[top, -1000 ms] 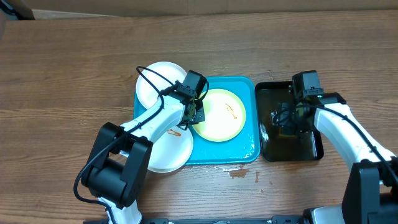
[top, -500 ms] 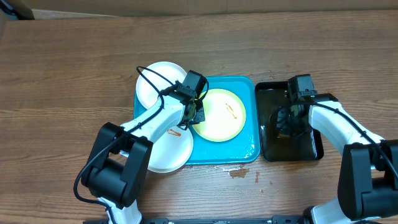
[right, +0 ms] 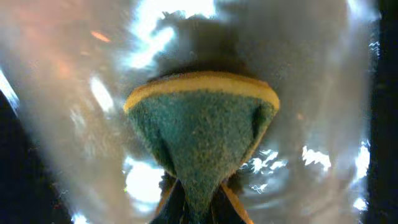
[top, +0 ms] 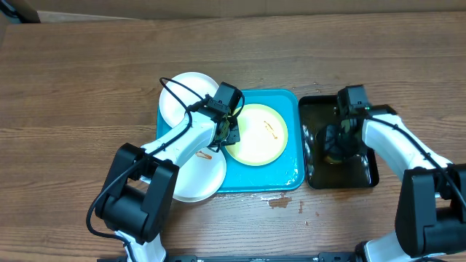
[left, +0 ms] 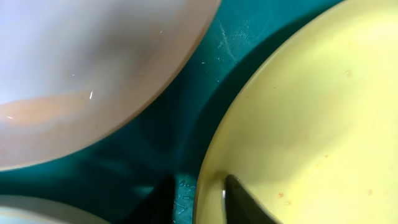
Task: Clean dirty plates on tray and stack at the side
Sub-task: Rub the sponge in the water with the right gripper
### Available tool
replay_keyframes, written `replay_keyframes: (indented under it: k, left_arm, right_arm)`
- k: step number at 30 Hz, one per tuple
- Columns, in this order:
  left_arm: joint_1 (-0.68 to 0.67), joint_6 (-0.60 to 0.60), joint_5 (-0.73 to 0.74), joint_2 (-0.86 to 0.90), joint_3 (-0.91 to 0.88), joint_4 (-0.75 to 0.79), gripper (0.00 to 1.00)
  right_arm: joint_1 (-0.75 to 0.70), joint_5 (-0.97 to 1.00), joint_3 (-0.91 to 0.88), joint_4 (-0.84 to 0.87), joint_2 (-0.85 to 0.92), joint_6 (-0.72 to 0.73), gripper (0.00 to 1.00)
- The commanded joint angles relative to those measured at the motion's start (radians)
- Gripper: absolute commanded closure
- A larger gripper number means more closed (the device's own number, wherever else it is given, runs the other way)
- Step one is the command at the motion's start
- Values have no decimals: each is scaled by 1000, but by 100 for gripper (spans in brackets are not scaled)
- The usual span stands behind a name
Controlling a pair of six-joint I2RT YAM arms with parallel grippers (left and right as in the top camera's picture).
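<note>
Left claw (top: 230,132) is open around the rim of the yellow plate (top: 262,135); right claw (top: 336,145) clamps a sponge (right: 202,130).
The round, glossy yellow plate lies flat on the turquoise tray (top: 280,182); the rough green sponge is squeezed into a wedge over the black tray (top: 368,175).

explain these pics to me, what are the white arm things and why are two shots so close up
These are two robot arms at a wooden table. The wide picture comes from a camera fixed above the table; the left arm and right arm reach in from the bottom. The two close-ups come from small cameras on each wrist, looking past that arm's own fingers.

On the table sit a blue tray and a smaller black tray. A yellow plate lies in the blue tray, and two white plates overlap its left edge.

The left fingers straddle the yellow plate's rim, not yet pinching it. The right fingers squeeze a green sponge over the black tray.
</note>
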Motion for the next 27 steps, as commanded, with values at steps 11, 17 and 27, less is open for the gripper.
replay_keyframes:
  k: [11,17,27]
  left_arm:
    - [4,2,-13,11,-3,4,96]
    - [3,2,-10,11,-3,13,96]
    - [3,2,-10,11,-3,13,96]
  right_arm:
    - [69,131,191,-126,-75,58,96]
    - [137,360,143,-96,-73,133,96]
    - [133,227,144,-70,-73,72,96]
